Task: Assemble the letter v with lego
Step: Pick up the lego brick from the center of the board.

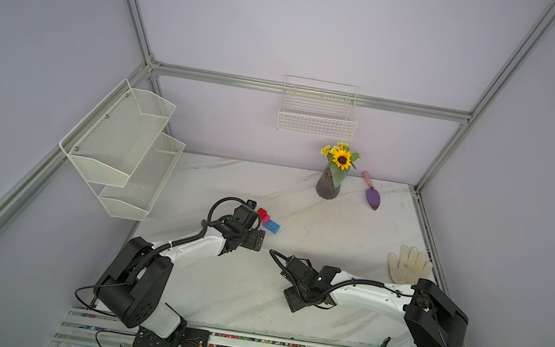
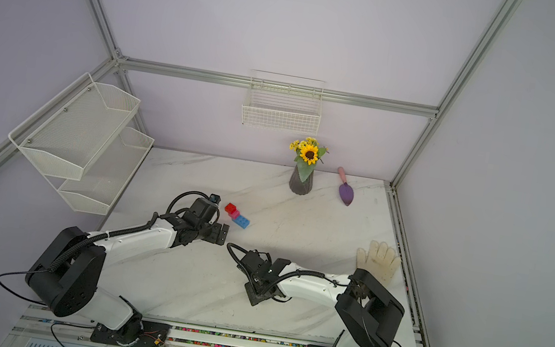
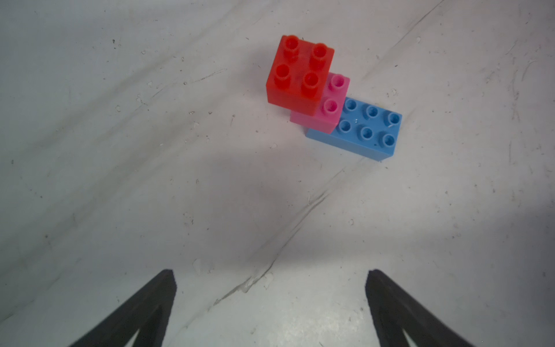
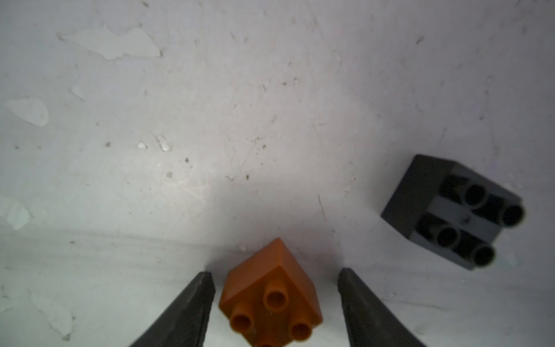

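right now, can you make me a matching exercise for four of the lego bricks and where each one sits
Things:
1 red brick
2 blue brick
3 orange-brown brick
4 black brick

Places:
A inside the open right claw, not gripped
B on the table, one end under the pink brick
C topmost, on the pink brick
D alone on the table, outside the claw

Pairs: 1-C; 2-B; 3-A; 4-D

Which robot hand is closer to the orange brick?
The right hand: the orange brick sits between its open fingers, not yet gripped. The left hand is open, away by the red, pink and blue stack.
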Available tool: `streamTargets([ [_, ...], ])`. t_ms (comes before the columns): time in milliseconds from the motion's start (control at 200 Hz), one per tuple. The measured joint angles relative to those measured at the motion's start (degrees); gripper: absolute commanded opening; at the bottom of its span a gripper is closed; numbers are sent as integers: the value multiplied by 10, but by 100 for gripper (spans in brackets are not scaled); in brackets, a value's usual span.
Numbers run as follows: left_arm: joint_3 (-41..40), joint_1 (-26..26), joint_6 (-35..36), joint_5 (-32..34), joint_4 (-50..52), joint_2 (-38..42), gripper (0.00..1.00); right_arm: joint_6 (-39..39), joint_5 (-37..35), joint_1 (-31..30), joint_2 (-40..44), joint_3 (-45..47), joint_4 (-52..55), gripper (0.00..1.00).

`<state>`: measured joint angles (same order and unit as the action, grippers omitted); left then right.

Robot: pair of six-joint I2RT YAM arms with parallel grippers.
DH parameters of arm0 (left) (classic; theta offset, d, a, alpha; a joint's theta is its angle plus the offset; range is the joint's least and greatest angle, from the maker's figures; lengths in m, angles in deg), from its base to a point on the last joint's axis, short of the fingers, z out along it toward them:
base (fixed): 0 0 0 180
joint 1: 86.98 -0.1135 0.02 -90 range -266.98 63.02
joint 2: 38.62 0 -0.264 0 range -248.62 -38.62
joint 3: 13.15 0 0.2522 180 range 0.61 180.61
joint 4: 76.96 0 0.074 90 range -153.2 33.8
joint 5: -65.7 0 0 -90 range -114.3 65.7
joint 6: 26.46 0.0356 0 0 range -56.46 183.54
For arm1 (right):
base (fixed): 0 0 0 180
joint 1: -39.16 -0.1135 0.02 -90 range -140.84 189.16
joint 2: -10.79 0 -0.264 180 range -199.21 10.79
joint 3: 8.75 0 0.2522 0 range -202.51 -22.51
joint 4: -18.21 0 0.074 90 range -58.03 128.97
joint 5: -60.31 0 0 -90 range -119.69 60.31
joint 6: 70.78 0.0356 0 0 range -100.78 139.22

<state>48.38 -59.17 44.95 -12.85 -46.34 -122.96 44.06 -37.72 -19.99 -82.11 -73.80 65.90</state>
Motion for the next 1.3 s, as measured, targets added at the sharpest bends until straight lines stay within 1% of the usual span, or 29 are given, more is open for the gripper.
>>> streamTargets([
  [75, -18, 1, -12, -9, -9, 14, 100, -3, -1, 0, -3, -3, 0, 67],
  [135, -31, 3, -20, -12, -17, 18, 100, -7, -1, 0, -4, -4, -1, 58],
  [180, -42, 5, -26, -15, -22, 22, 100, -9, -1, 0, -4, -4, 0, 55],
  [255, -59, 9, -35, -18, -25, 32, 100, -12, -2, 0, -4, -3, 0, 43],
  [310, -68, 13, -39, -19, -26, 40, 100, -11, -2, 0, -3, -3, 0, 42],
  [370, -75, 17, -45, -19, -28, 47, 100, -11, -3, 0, -3, -3, -1, 43],
  [415, -78, 19, -49, -19, -31, 50, 100, -11, -3, 0, -3, -3, -1, 47],
  [445, -81, 20, -50, -19, -32, 51, 100, -11, -3, 0, -2, -3, -1, 52],
  [505, -84, 24, -55, -19, -34, 52, 100, -12, -3, 0, -1, -1, 0, 52],
  [515, -85, 24, -56, -19, -34, 53, 100, -11, -3, 0, -1, -1, 1, 51],
  [530, -86, 25, -58, -19, -35, 53, 100, -11, -3, 0, 0, -1, 2, 46],
  [570, -88, 27, -61, -19, -37, 54, 100, -11, -3, 0, 0, -1, 3, 23],
  [600, -89, 29, -63, -18, -37, 55, 100, -12, -3, 0, 0, -1, 4, 12],
  [615, -90, 30, -64, -18, -38, 56, 100, -12, -4, 0, 1, -1, 2, 10],
  [730, -93, 38, -72, -16, -38, 63, 100, -12, -7, 0, 6, -2, 3, 9],
  [795, -93, 43, -77, -15, -38, 70, 100, -7, -9, 0, 3, -2, 3, 9],
  [830, -93, 45, -79, -14, -38, 74, 100, -4, -11, 0, 1, -4, 4, 12],
  [865, -93, 47, -82, -12, -38, 79, 100, -1, -12, 0, -2, -7, 4, 17],
  [925, -95, 50, -85, -11, -38, 88, 100, 5, -15, 0, -9, -14, 4, 19],
  [955, -96, 50, -87, -10, -38, 92, 100, 8, -16, 0, -13, -18, 4, 21],
  [970, -97, 51, -88, -9, -38, 94, 100, 9, -16, 0, -15, -20, 3, 24],
  [1025, -102, 53, -89, -8, -38, 98, 100, 14, -18, 0, -22, -28, 3, 44],
  [1065, -105, 54, -89, -7, -37, 99, 100, 18, -19, 0, -26, -33, 2, 53],
  [1120, -110, 54, -89, -7, -37, 99, 100, 24, -21, 0, -30, -37, 1, 61],
  [1165, -112, 55, -89, -7, -34, 99, 100, 24, -22, 0, -30, -37, 2, 63],
  [1300, -117, 58, -89, -7, -32, 99, 100, 34, -27, 0, -30, -36, 2, 63],
])
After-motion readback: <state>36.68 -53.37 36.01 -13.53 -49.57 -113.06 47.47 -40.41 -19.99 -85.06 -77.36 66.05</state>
